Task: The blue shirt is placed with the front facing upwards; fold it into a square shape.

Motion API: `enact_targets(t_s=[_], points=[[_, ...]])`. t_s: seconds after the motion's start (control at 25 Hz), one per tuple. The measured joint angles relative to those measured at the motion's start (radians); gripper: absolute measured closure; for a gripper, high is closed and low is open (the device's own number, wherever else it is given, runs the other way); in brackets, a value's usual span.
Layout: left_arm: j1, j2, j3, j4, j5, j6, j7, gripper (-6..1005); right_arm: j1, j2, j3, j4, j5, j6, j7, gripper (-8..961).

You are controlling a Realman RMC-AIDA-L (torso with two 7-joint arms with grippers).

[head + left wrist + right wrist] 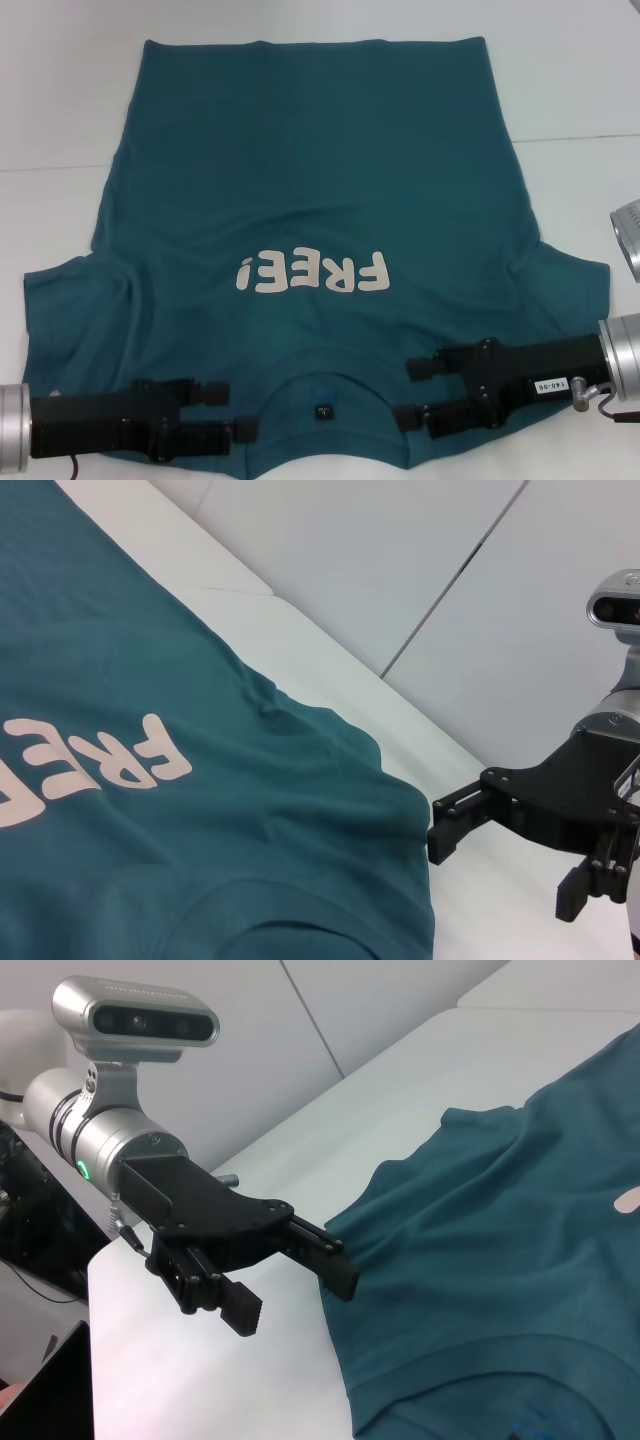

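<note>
The blue shirt (320,180) lies spread flat on the white table, front up. Its white "FREE!" print (312,273) and its collar with a small dark label (323,408) are toward me. My left gripper (228,410) is open over the shoulder on the left of the collar. My right gripper (413,392) is open over the shoulder on the right of the collar. Neither holds any cloth. The left wrist view shows the shirt (150,860) and the open right gripper (505,875) by its sleeve edge. The right wrist view shows the shirt (500,1260) and the open left gripper (290,1298).
The white table (60,90) extends past the shirt on all sides, with a seam line (590,138) crossing it at the back. The right wrist's camera housing (628,235) juts in at the right edge. The table's near edge (95,1290) shows in the right wrist view.
</note>
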Motion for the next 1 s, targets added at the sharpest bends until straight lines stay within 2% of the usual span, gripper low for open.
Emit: enact_targets(t_s=[0.76, 0.84, 1.0], points=[[-0.001, 0.0, -0.01, 0.0, -0.001, 0.003, -0.017, 157, -0.005, 0.0, 0.002, 0.0, 0.0, -0.001, -0.001, 38], [-0.002, 0.005, -0.035, 0.0, -0.011, 0.003, -0.057, 158, -0.005, 0.0, 0.01, 0.0, 0.001, -0.001, 0.007, 38], [-0.008, 0.028, -0.132, 0.003, -0.057, 0.019, -0.202, 158, 0.0, -0.004, 0.045, -0.008, 0.005, 0.001, 0.107, 38]])
